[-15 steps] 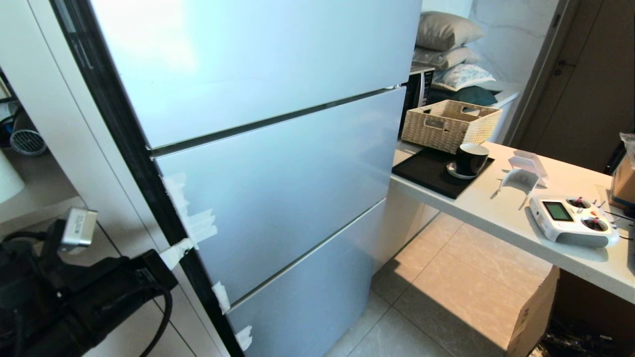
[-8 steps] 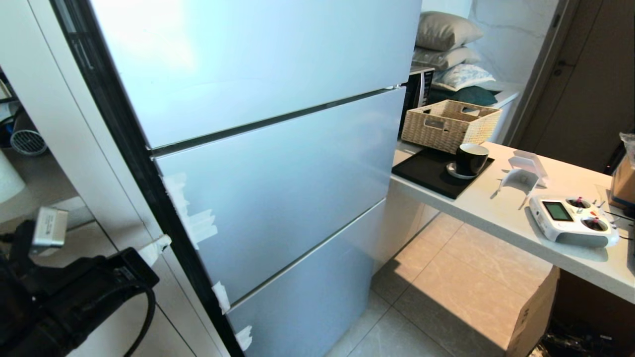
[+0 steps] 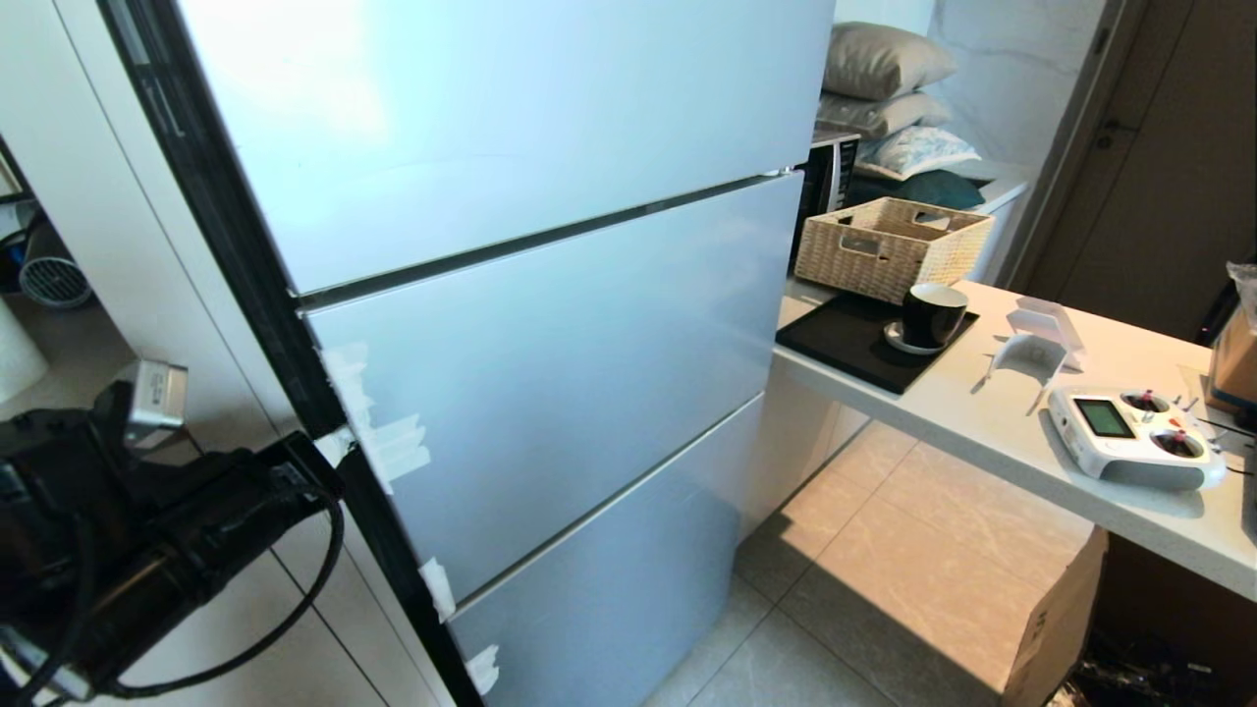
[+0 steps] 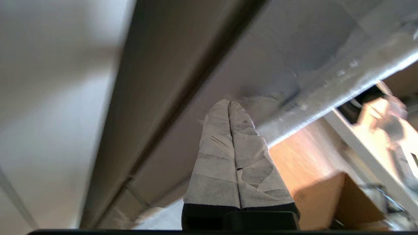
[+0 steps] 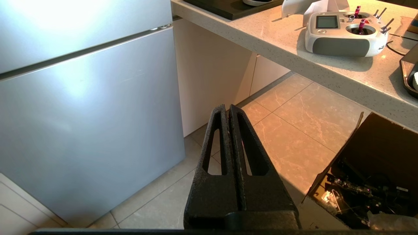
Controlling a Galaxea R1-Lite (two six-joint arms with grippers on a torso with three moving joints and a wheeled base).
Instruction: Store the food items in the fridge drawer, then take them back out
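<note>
Three closed silver fronts make up the fridge (image 3: 550, 324), so the fridge drawer and the food items are hidden from every view. Much of the left gripper (image 4: 229, 103) is cut off in the head view at the fridge's taped left edge; the wrist view shows its white-wrapped fingers (image 4: 217, 147) pressed together, tips close to the blurred fridge surface, contact unclear. Down over the floor tiles (image 5: 294, 130), the right gripper (image 5: 228, 107) hangs with fingers together, empty, between the fridge's lower corner and a cardboard box (image 5: 369, 169).
</note>
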